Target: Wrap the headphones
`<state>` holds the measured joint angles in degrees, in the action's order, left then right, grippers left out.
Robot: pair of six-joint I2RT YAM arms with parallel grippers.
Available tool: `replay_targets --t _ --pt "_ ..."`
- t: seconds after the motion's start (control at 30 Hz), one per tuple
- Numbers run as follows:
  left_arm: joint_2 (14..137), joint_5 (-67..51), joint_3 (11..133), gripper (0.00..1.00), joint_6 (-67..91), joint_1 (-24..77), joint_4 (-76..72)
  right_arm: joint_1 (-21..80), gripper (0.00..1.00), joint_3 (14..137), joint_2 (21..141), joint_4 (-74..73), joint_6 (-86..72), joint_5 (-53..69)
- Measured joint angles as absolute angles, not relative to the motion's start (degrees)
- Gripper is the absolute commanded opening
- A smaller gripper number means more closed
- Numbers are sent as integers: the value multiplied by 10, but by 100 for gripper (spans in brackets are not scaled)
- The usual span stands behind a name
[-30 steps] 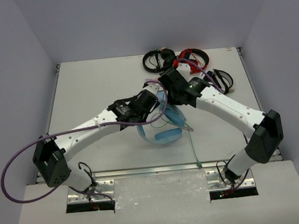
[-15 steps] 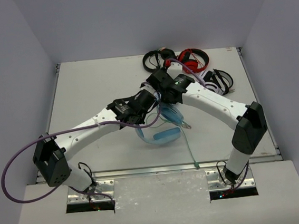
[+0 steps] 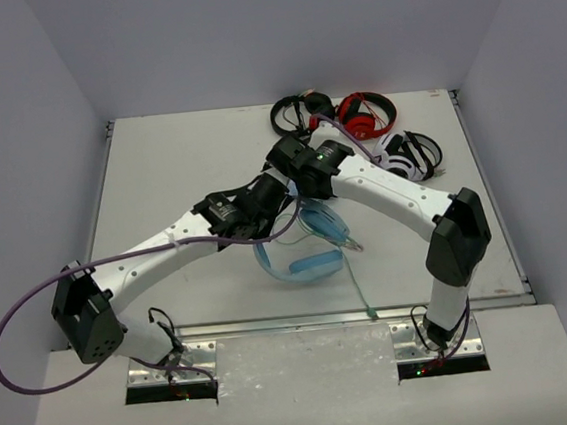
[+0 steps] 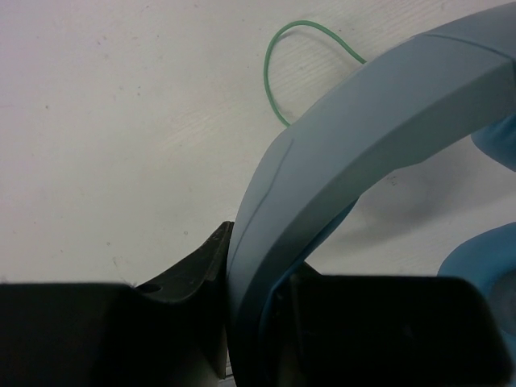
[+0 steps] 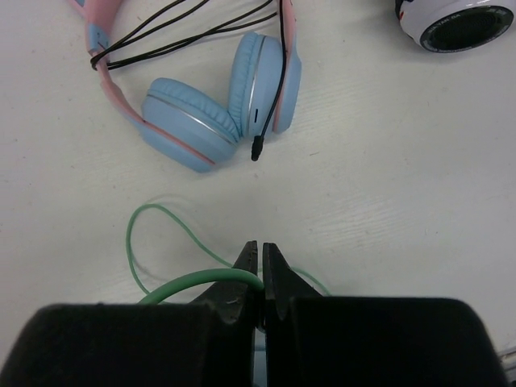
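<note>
The headphones (image 3: 304,269) lie mid-table (image 3: 178,162), right under both wrists, the headband bowing toward the left and the cups on the right. The left gripper (image 4: 258,278) is clamped shut on the headband (image 4: 363,137), which arcs up and right from its jaws. The right gripper (image 5: 261,262) pinches the cable (image 5: 193,280), whose free end trails toward the near edge
</note>
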<state>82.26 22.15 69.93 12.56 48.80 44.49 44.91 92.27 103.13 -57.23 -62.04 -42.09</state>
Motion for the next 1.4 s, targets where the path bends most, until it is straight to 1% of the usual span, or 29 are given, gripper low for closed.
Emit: replay_targets --t 0.13,0.3,0.43,0.67,0.8,0.87,0.97,1.1,1.3,1.37,1.4 --pt "802 211 689 1 125 486 441 454 1 946 1042 -587 -616 -423" --pt "794 209 688 1 135 476 439 453 1 1031 1091 -638 -611 -447" --pt "794 210 688 1 135 475 448 450 1 1044 1105 -650 -605 -456" --pt "785 236 679 1 117 483 462 428 1 985 1103 -626 -587 -455" --pt "736 271 675 0 116 489 406 409 1 921 1109 -615 -560 -444" --pt "708 294 673 0 111 488 401 411 1 887 1102 -593 -543 -431" --pt "686 320 666 1 105 488 406 417 1 802 1050 -509 -505 -395" --pt "685 332 666 0 110 488 394 417 1 681 931 -392 -441 -347" --pt "672 305 671 0 112 488 375 405 2 566 786 -227 -326 -248" --pt "661 283 675 0 112 488 375 400 5 538 746 -178 -297 -207" --pt "653 271 677 0 112 488 375 394 10 523 727 -151 -282 -185"
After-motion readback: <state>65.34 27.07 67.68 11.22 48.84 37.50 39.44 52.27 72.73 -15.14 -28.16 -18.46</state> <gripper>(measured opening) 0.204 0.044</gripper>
